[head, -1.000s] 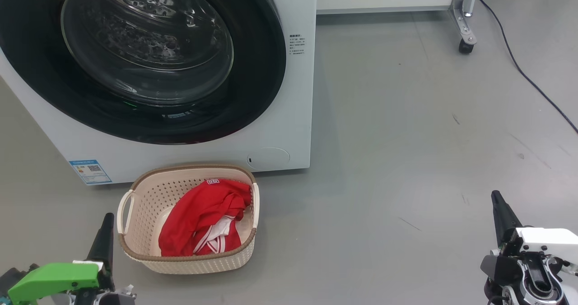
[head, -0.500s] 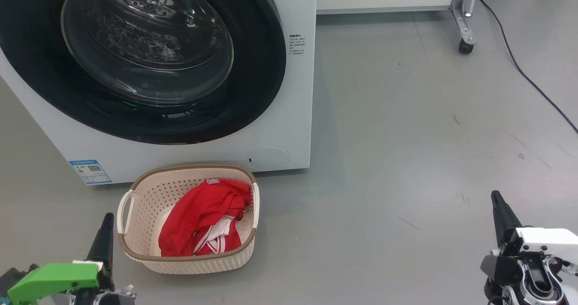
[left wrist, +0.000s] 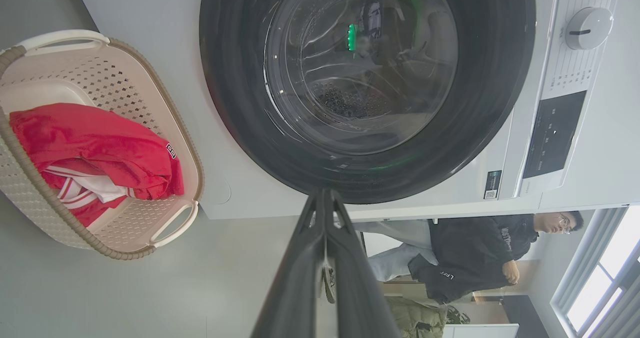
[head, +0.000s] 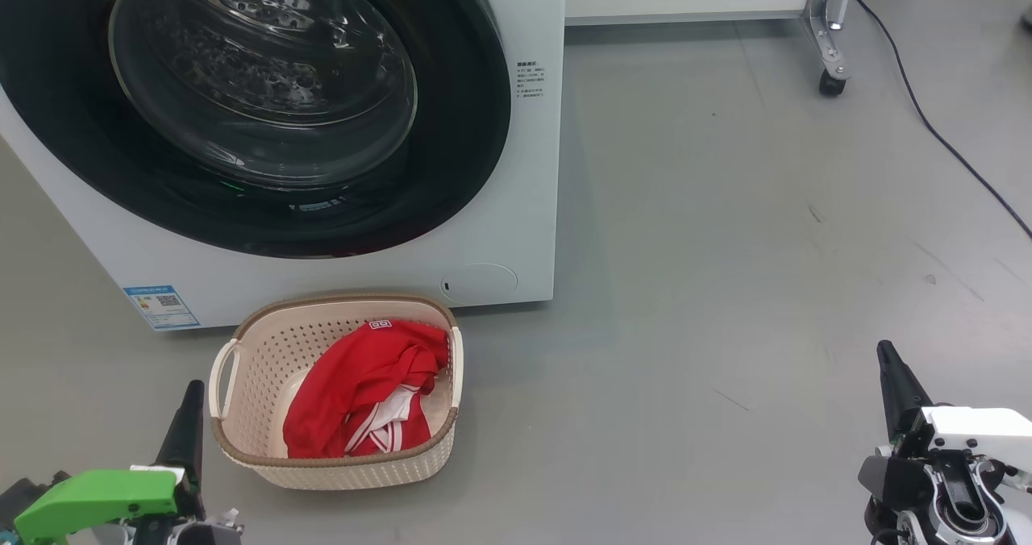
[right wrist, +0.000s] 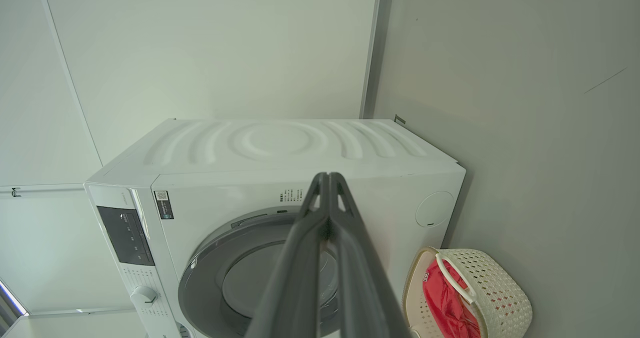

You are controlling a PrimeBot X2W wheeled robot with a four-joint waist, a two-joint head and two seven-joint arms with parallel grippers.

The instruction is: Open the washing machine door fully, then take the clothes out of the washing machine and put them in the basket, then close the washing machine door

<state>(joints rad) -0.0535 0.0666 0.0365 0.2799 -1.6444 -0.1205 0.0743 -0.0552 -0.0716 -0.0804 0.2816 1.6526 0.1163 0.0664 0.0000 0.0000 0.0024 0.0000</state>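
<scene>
The white washing machine [head: 492,206] stands at the upper left of the head view, its black-rimmed glass door [head: 266,93] closed flat against the front. In front of it on the floor sits the cream basket [head: 250,464], with the red clothes [head: 363,392] heaped inside. My left gripper [head: 192,392] is shut and empty, low at the left, just left of the basket. My right gripper [head: 885,351] is shut and empty at the lower right, far from the basket. The left wrist view shows the door [left wrist: 365,78], the basket [left wrist: 125,88] and the clothes [left wrist: 95,143]; the right wrist view shows the machine [right wrist: 280,148].
Grey floor stretches right of the machine. A wheeled metal leg [head: 830,45] and a dark cable [head: 927,118] lie at the back right. A person [left wrist: 475,253] in dark clothing stands beyond the machine in the left wrist view.
</scene>
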